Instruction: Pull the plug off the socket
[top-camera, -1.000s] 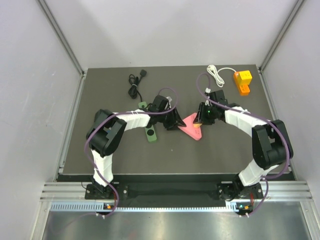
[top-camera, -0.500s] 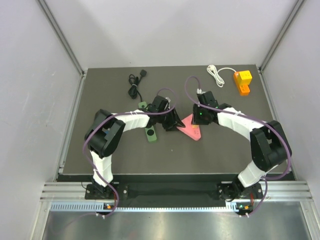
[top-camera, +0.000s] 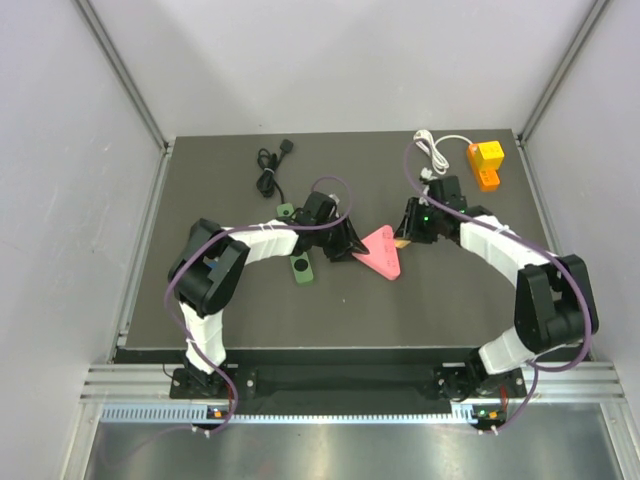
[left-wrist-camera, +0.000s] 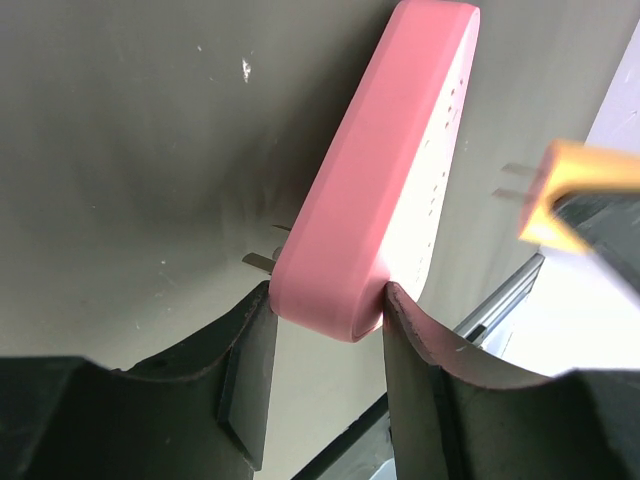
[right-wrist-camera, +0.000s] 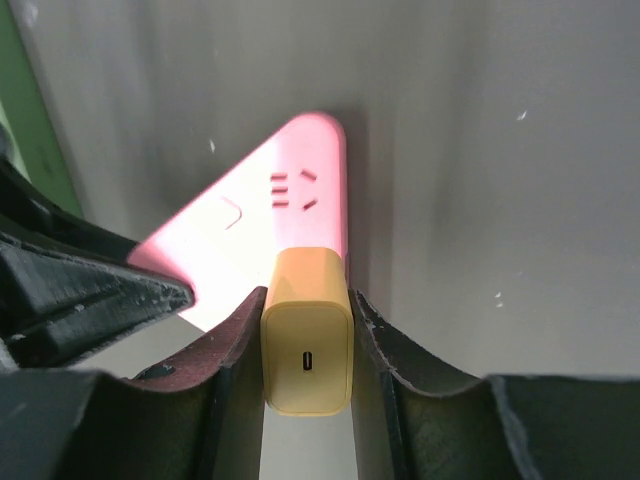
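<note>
Both tools (left-wrist-camera: 328, 302) (right-wrist-camera: 305, 300) tight on socket (left-wrist-camera: 392, 170), plug (right-wrist-camera: 306, 360).

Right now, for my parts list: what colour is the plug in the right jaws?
Yellow-orange plug; best seen in the right wrist view.

The pink socket (top-camera: 382, 255) sat mid-counter, hemmed in from two sides. The left hand (left-wrist-camera: 328, 290) clamped its 9 o'clock corner, and the right hand (right-wrist-camera: 307, 292), pinching the yellow plug (right-wrist-camera: 307, 360), stood at its 2 o'clock, with only a narrow gap between the prongs and the socket. Both arms barred the flanks. A green strip (top-camera: 301, 267) lay at 8 o'clock, partly under the left arm (top-camera: 265, 240). A black cable (top-camera: 267, 178) lay at 11 o'clock, a white cable (top-camera: 432, 150) and an orange block (top-camera: 487, 164) at 1 o'clock, all well apart. Bare counter (top-camera: 450, 300) stretched at 6 o'clock and straight out at 12 o'clock.
</note>
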